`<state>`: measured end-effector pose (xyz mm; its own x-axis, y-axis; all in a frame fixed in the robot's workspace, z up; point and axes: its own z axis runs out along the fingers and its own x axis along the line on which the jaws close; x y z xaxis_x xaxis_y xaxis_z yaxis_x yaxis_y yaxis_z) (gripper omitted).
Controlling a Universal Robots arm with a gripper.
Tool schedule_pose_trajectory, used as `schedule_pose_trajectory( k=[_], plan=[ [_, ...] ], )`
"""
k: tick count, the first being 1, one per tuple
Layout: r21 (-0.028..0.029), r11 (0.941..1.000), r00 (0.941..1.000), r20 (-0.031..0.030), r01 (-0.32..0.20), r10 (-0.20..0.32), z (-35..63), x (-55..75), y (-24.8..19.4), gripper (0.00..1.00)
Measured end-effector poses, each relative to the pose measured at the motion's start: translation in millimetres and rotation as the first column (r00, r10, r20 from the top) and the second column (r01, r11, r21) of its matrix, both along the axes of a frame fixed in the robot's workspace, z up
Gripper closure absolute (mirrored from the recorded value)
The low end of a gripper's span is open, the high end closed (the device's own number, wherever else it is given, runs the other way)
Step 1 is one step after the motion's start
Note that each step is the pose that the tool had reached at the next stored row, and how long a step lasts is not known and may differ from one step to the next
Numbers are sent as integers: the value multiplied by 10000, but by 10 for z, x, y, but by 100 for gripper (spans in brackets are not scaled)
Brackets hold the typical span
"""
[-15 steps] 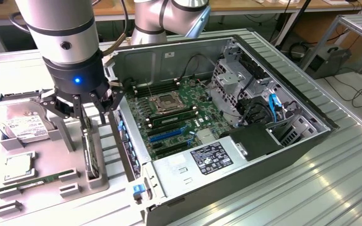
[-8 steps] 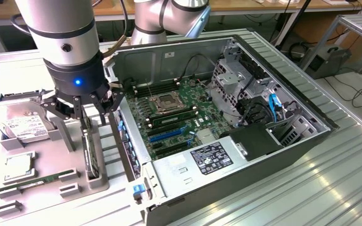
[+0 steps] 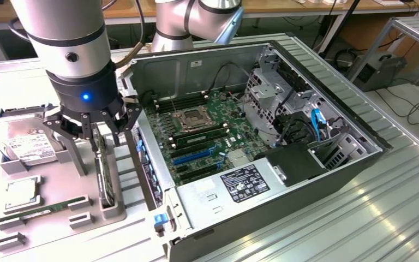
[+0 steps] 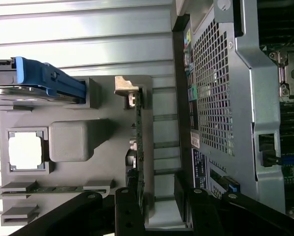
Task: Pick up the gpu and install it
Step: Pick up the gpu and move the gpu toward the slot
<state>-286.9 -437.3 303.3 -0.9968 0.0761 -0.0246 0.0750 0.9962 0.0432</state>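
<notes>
Gpu (image 3: 106,180) stands on edge along the tray's (image 3: 57,180) edge beside the open case (image 3: 187,68), bracket (image 4: 125,86) end toward the hard drive (image 3: 24,139); a RAM stick (image 3: 39,212) shares the tray; my gripper (image 3: 96,131) hangs over the card, spread wide, empty

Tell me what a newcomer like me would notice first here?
A large grey metal computer case lies open in the middle of the exterior view, its green motherboard bared. At that view's left, the silver robot arm's black end effector hangs, fingers spread, over the gpu, a thin dark card standing on edge in a grey plastic tray, beside a silver hard drive.
</notes>
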Motion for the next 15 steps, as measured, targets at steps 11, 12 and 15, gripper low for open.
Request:
schedule_pose_trajectory(
  k=[11,12,15],
  plan=[
    [-2,10000,10000,-2,-2,2,-19,-99,0,58],
    [-1,10000,10000,-1,-1,1,-24,-100,0,58],
    [-1,10000,10000,-1,-1,1,-34,-100,0,58]
  ],
)
